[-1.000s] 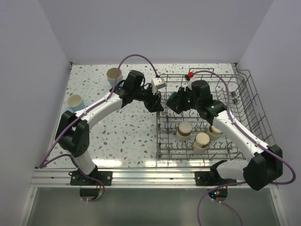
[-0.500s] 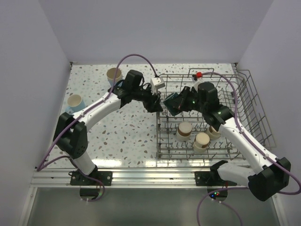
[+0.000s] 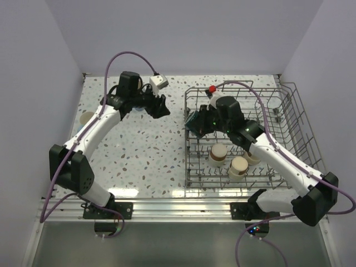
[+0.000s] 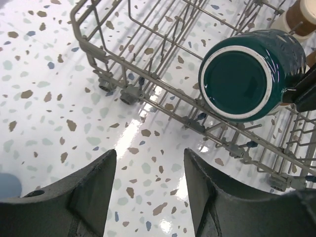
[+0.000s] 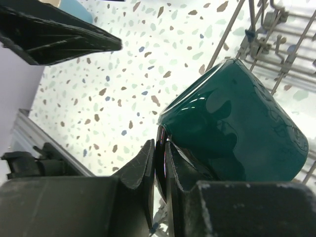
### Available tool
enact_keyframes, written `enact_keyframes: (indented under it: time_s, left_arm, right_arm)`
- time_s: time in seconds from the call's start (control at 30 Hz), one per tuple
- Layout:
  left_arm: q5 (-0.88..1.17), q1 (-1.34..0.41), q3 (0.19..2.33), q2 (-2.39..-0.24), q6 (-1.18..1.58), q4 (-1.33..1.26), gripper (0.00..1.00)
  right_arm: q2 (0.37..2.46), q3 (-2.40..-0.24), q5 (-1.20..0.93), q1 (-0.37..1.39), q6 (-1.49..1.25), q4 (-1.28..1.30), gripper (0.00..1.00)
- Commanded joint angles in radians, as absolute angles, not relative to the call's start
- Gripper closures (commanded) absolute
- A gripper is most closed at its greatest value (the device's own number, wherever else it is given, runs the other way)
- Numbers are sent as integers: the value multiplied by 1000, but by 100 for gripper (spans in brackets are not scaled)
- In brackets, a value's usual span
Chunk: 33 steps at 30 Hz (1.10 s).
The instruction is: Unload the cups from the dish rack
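My right gripper (image 3: 196, 123) is shut on the dark teal mug (image 3: 199, 119) and holds it on its side over the left edge of the grey wire dish rack (image 3: 261, 90). In the right wrist view the fingers (image 5: 148, 163) pinch a thin dark part of the mug (image 5: 237, 133), its handle or rim. My left gripper (image 3: 160, 105) is open and empty over the table, left of the rack. In the left wrist view the gripper (image 4: 148, 163) sees the mug's base (image 4: 237, 81) above the rack rim (image 4: 113, 61). Three short beige-and-brown cups (image 3: 218, 154) (image 3: 239, 166) (image 3: 255, 156) stand in the rack.
A light blue cup (image 3: 86, 118) stands on the speckled table at far left, partly behind the left arm. Purple cables arc over both arms. White walls close in the back and sides. The rack's raised wire side (image 3: 303, 128) stands at right.
My left gripper has drawn back to the left, away from the rack. My right gripper has carried the teal mug leftward to the rack's left edge.
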State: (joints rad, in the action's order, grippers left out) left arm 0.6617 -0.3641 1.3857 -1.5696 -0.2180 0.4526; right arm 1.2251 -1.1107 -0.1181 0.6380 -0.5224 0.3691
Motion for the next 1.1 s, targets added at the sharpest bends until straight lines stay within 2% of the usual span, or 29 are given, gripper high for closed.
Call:
enact_keyframes:
  time_s: [0.0, 0.43, 0.8, 1.07]
  left_arm:
    - [641, -344, 1419, -1511, -261, 491, 40]
    - [611, -287, 1437, -1480, -252, 486, 39]
    - [621, -167, 1439, -1479, -245, 491, 40]
    - [627, -60, 1430, -1468, -275, 506, 40]
  right_arm:
    - [1250, -1229, -57, 655, -379, 371, 100]
    - [1420, -1439, 101, 853, -172, 506, 100]
    - [1543, -1551, 195, 943, -68, 551, 100]
    - [1703, -1638, 351, 1071, 150, 610, 100]
